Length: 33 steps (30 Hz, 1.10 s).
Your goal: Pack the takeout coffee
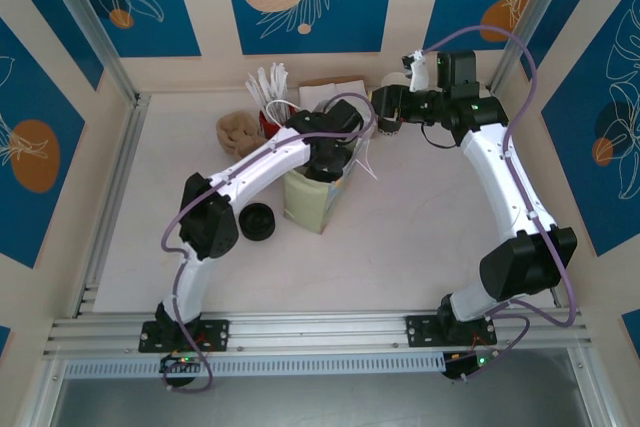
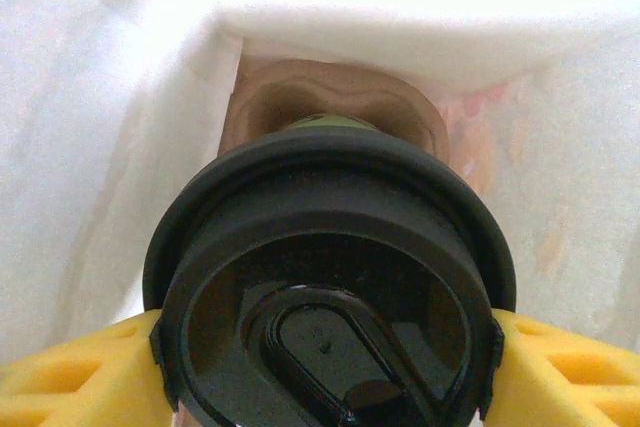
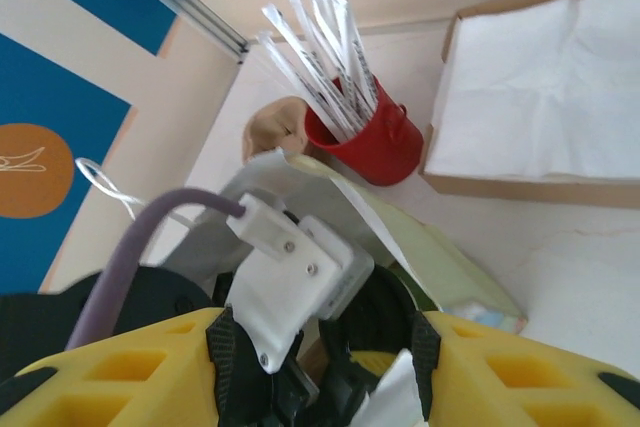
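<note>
The takeout coffee [image 2: 330,277] shows its round black lid from above, with a sliver of olive-green side behind it. My left gripper [image 2: 325,372] is closing on it, a yellow finger [image 2: 70,377] at each side of the lid. Cup and gripper are down inside the paper bag [image 1: 305,202], whose white inner walls [image 2: 100,147] surround them; something brown lies at the bag's bottom. My right gripper [image 3: 320,367] hovers open just right of the bag's mouth [image 3: 440,257], looking at the left wrist. In the top view the right gripper [image 1: 385,115] is to the right of the bag.
A loose black lid [image 1: 258,220] lies left of the bag. Behind the bag stand a red cup of wrapped sticks [image 3: 370,142], a cardboard box of white napkins [image 3: 540,97] and a brown crumpled item [image 1: 238,130]. The back wall is close.
</note>
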Each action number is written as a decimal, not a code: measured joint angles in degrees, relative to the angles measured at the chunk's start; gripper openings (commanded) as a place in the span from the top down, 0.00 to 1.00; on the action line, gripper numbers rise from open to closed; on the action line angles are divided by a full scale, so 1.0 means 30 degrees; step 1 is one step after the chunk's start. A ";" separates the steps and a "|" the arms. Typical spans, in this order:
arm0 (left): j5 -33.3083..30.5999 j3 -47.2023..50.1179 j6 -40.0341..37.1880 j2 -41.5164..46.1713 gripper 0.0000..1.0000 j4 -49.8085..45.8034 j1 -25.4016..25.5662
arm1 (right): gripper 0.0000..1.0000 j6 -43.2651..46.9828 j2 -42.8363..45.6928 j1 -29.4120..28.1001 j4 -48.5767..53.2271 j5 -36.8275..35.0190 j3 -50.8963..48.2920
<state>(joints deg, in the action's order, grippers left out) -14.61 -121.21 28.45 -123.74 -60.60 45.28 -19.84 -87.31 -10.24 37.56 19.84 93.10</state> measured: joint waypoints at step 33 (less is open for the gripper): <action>0.2535 -0.4670 0.0393 -0.3344 0.37 -0.2426 -0.1494 | 0.47 0.0481 -0.0073 -0.1770 0.2076 0.0029 -0.1508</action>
<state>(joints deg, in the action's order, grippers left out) -7.01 -135.22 29.63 -133.78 -67.88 40.80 -18.39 -87.53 -15.55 43.79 19.92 88.58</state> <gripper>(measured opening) 0.634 0.529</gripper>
